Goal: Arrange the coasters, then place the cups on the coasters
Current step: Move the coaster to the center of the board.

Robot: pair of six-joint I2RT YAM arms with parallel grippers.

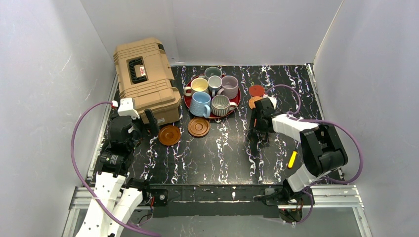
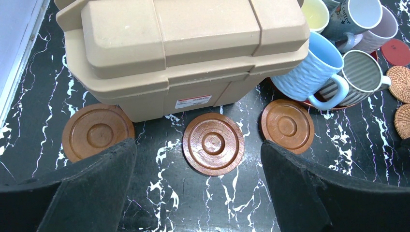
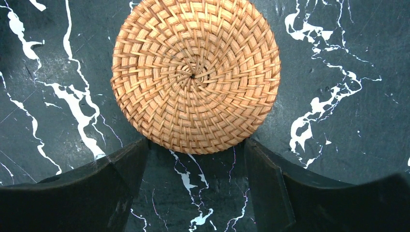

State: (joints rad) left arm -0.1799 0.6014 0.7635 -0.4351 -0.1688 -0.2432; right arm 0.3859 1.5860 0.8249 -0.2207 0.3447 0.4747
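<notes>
Three brown wooden coasters lie in a row before the toolbox, left point(image 2: 99, 131), middle point(image 2: 213, 143) and right point(image 2: 287, 125). My left gripper point(image 2: 198, 166) hovers open over the middle one, touching nothing. From above, only two point(image 1: 169, 135) point(image 1: 198, 127) show beside that gripper point(image 1: 149, 123). My right gripper point(image 3: 193, 155) is open, its fingertips at the near rim of an orange woven coaster point(image 3: 196, 75) lying flat. Another woven coaster point(image 1: 254, 101) and a pinkish-red one point(image 1: 256, 90) lie behind the right gripper point(image 1: 258, 134). Several cups, among them light blue point(image 1: 201, 103), ribbed grey point(image 1: 220, 104) and lilac point(image 1: 229, 86), stand together.
The cups stand on a round red tray point(image 1: 237, 100) at the back centre. A tan toolbox point(image 1: 146, 79) fills the back left corner, right behind the brown coasters. Grey walls close in both sides and the back.
</notes>
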